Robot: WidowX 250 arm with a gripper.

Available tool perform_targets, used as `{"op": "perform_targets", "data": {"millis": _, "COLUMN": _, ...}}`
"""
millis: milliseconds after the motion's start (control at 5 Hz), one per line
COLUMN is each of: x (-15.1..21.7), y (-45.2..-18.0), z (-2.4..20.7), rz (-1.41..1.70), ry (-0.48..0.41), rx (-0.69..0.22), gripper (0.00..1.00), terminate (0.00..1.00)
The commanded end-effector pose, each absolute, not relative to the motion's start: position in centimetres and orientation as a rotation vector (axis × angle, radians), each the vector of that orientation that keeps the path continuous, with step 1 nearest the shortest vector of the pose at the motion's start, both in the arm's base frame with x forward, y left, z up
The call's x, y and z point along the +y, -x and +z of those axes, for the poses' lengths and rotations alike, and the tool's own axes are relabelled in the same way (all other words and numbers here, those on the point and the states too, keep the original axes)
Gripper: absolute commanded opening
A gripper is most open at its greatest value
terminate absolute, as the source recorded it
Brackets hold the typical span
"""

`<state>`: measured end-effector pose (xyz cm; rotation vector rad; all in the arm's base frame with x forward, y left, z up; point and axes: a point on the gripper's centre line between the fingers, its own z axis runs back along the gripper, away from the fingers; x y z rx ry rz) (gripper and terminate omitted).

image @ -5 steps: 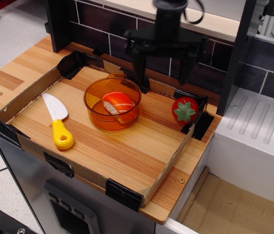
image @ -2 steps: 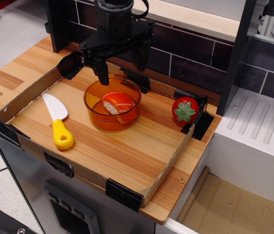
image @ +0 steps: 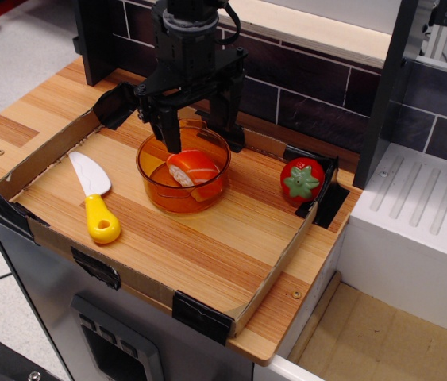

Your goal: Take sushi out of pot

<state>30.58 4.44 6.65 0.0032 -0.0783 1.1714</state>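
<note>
**Gripper lowered over the pot**

Lower than it was a moment ago, my gripper (image: 200, 133) now hangs right over the back half of the pot (image: 183, 167), its jaws spread wide, nothing between them. One dark finger (image: 169, 131) reaches down inside the pot's left rim; the other finger (image: 233, 129) stands outside the rim at the back right.

Well off to the left of the gripper and nearer me, I see the toy knife (image: 93, 195) lying flat on the wooden board (image: 207, 246), yellow handle toward the front edge. Directly below and just in front of the gripper, the sushi (image: 193, 168) sits tilted inside the pot, untouched by either finger. Off to the right of the gripper, the tomato (image: 301, 180) rests in the tray's corner, apart from the pot.
</note>
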Motion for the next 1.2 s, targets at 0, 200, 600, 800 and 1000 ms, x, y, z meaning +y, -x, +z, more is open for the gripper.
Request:
{"op": "perform_targets", "data": {"millis": 0, "x": 4.4, "y": -31.0, "z": 5.7, "rz": 1.189, "ry": 0.009, "rx": -0.101, "gripper": 1.0, "terminate": 0.0}}
{"op": "perform_targets", "data": {"millis": 200, "x": 4.5, "y": -31.0, "z": 4.9, "rz": 1.195, "ry": 0.002, "rx": -0.085, "gripper": 1.0, "terminate": 0.0}}
{"op": "perform_targets", "data": {"millis": 600, "x": 4.2, "y": -30.5, "z": 4.4, "rz": 1.177, "ry": 0.002, "rx": -0.076, "gripper": 1.0, "terminate": 0.0}}
{"op": "perform_targets", "data": {"millis": 800, "x": 4.2, "y": -30.3, "z": 3.8, "rz": 1.169, "ry": -0.006, "rx": -0.088, "gripper": 1.0, "terminate": 0.0}}
{"op": "perform_targets", "data": {"millis": 1000, "x": 4.2, "y": -30.3, "z": 3.0, "rz": 1.168, "ry": -0.022, "rx": -0.088, "gripper": 1.0, "terminate": 0.0}}
